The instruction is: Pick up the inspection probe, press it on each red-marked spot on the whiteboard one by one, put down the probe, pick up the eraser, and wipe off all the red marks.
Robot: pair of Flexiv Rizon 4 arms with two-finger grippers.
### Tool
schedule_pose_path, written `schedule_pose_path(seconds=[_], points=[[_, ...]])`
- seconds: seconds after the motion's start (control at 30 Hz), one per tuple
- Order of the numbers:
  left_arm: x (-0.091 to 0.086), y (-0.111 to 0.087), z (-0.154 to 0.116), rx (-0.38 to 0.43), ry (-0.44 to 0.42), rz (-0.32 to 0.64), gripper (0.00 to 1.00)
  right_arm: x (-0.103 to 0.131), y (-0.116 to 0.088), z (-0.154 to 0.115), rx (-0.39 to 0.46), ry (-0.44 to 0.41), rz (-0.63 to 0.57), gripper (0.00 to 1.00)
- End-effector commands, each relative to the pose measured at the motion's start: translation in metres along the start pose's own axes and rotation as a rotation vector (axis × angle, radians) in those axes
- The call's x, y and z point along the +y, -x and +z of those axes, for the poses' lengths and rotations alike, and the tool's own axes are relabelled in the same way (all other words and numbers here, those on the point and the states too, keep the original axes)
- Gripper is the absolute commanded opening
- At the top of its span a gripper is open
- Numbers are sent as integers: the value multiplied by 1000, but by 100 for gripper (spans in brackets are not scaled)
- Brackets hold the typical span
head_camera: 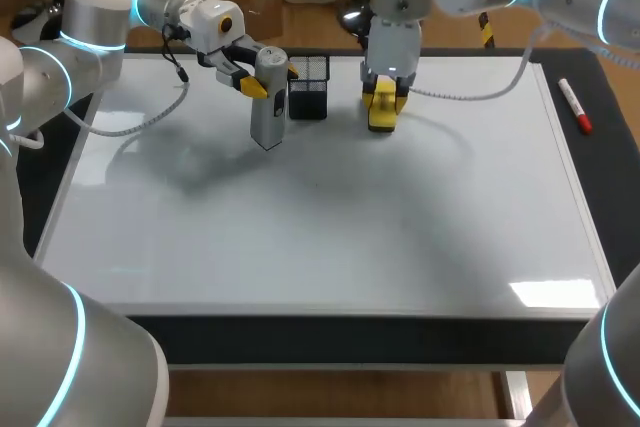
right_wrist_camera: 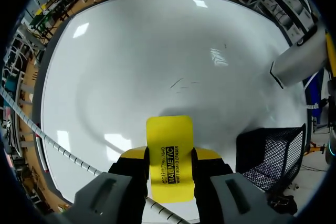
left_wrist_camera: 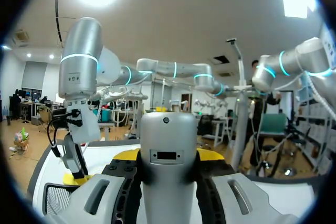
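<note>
My left gripper is shut on the grey inspection probe, which hangs upright above the whiteboard at its far middle. In the left wrist view the probe fills the gap between the yellow-tipped fingers. My right gripper is shut on the yellow eraser, held low over the board just right of the probe. From the right wrist the eraser sticks out ahead of the gripper. I see no red marks, only faint thin strokes mid-board.
A black mesh basket stands on the far edge between the two grippers, close beside the probe and the eraser. A red marker lies on the dark strip right of the board.
</note>
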State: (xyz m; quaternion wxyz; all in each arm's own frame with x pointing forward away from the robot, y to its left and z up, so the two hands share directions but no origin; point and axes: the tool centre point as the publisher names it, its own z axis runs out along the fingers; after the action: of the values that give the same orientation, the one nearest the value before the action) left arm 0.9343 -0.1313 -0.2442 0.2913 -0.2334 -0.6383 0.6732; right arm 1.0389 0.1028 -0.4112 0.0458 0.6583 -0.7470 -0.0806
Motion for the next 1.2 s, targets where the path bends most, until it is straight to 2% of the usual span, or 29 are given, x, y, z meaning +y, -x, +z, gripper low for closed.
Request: schedule_pose_path(seconds=[0.03, 0.1, 0.13, 0.17, 0.23, 0.5, 0.53, 0.57, 0.63, 0.67, 1.03, 1.2], points=[[1, 5, -6, 81, -5, -2, 0, -4, 1, 1, 8, 9, -3, 0], [1, 5, -6, 81, -5, -2, 0, -4, 1, 2, 17, 11, -8, 0], [1, 5, -6, 81, -5, -2, 0, -4, 1, 3, 18, 12, -8, 18], [1, 5, -6, 81, -5, -2, 0, -4, 1, 3, 19, 13, -8, 25], [1, 5, -6, 81, -5, -2, 0, -2, 0, 3, 21, 12, -6, 27], [1, 5, -6, 81, -5, -2, 0, 3, -12, -3, 20, -14, 45, 52], [1, 5, -6, 81, -5, -2, 0, 5, -14, -6, 8, -17, 57, 69], [1, 5, -6, 81, -5, -2, 0, 6, -16, -8, -3, -22, 71, 75], [1, 5, -6, 81, -5, -2, 0, 9, -21, -13, -24, -35, 108, 97], [1, 5, -6, 81, -5, -2, 0, 10, -23, -16, -33, -41, 123, 100], [1, 5, -6, 81, -5, -2, 0, 20, -48, -45, -183, -105, 382, 100], [1, 5, -6, 81, -5, -2, 0, 22, -55, -54, -290, -105, 473, 100]])
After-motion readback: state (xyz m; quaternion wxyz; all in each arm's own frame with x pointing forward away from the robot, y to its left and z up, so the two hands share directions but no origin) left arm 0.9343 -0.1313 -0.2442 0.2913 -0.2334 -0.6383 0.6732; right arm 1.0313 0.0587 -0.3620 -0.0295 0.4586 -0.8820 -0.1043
